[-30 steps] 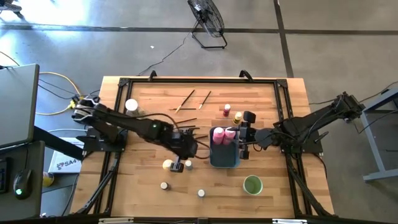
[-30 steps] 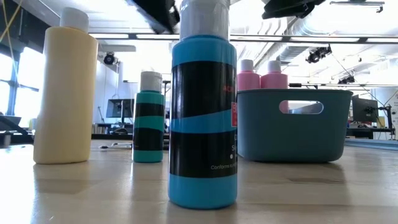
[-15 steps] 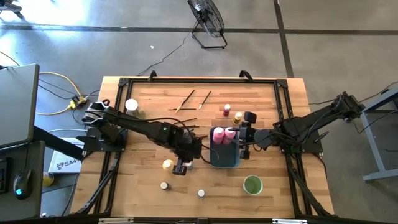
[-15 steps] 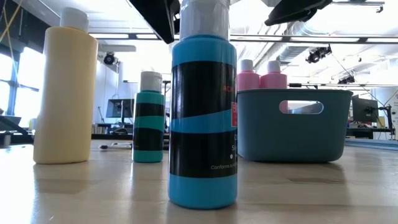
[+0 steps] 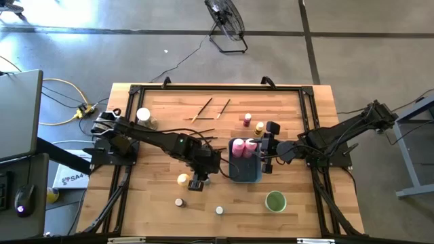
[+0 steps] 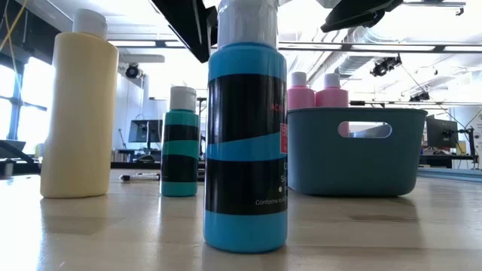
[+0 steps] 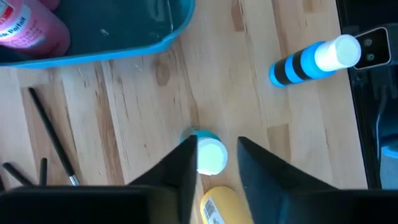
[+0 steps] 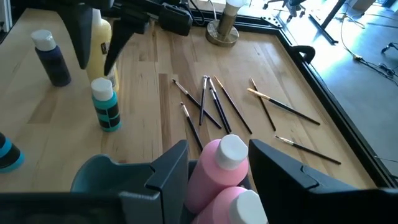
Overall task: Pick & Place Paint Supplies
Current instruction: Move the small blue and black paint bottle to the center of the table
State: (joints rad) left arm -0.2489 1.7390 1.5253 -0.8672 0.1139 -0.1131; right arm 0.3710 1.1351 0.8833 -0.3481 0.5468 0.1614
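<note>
Teal jar between parted left gripper fingers, yellow bottle just beside.

A robotics lab with an industrial look: a wooden tabletop stands on polished concrete floor, a floor fan nearby, exposed ceiling ducts and computer monitors behind.

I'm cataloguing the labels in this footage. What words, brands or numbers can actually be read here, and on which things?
"SA4": white box on the floor left of the table, cut off by the frame.
"Conforms to...": small print low on the near blue bottle; the rest is blurred.
White script on the pink bottle in the tray: too blurred to read.
Yellow bottle label: too small to read.
</note>
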